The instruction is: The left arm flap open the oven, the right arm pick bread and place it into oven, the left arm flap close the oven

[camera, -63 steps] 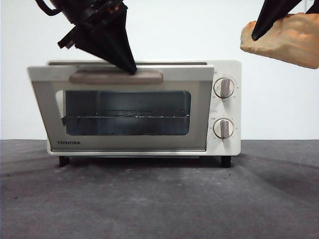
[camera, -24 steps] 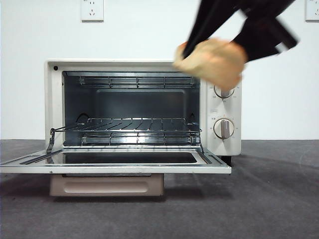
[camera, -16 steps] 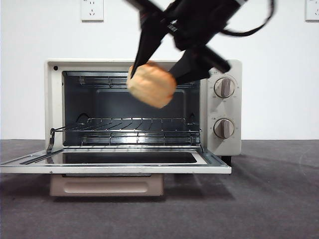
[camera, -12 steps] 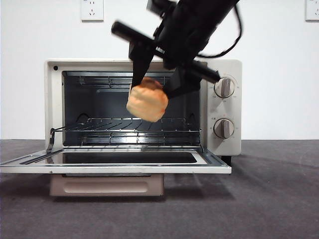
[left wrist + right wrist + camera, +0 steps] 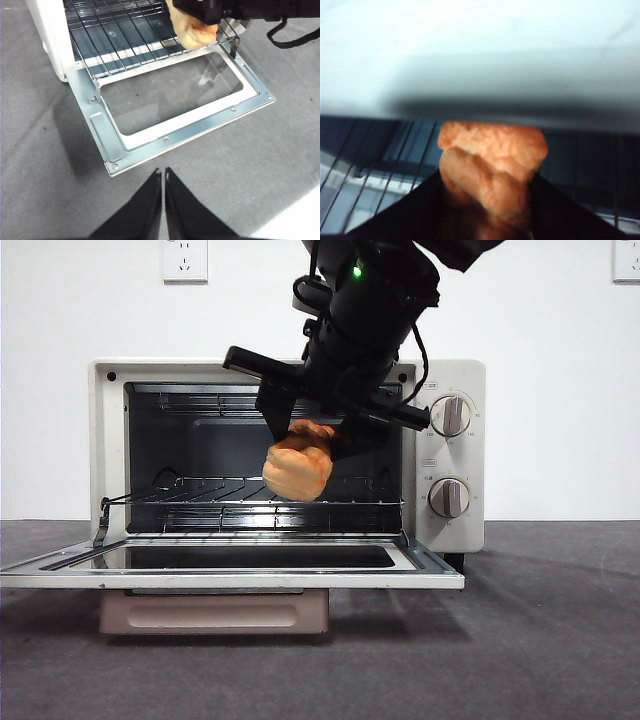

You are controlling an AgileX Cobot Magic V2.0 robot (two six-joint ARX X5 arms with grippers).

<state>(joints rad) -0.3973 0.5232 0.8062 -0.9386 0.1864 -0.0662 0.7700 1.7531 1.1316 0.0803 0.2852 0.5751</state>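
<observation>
The oven point(image 5: 445, 455) stands with its door point(image 5: 230, 572) dropped flat, level with the floor of its cavity, the beige handle point(image 5: 213, 611) hanging under the door's front edge. Inside the oven a wire rack point(image 5: 200, 502) spans the cavity at mid height, and a second grille sits up under the oven's roof. Two round knobs point(image 5: 449, 416) are stacked on the panel beside the oven's opening. The right gripper point(image 5: 315, 435) reaches down in front of the oven's opening from above, its dark body covering the upper part of the cavity toward the knob side. Its jaws are clamped on the bread point(image 5: 298, 462), one on each flank of the loaf, as the right wrist view shows with the bread point(image 5: 492, 160) wedged between the two black jaws. The bread hangs at the mouth of the oven, its lower end just above the wire rack; whether it touches the rack cannot be told. From the left wrist view the bread point(image 5: 192, 32) sits over the front edge of the rack point(image 5: 120, 35), above the inner end of the open door point(image 5: 175, 107). The left gripper point(image 5: 163, 180) hovers out in front of the oven, past the door's outer edge and apart from it, with its jaws pressed together and holding nothing.
</observation>
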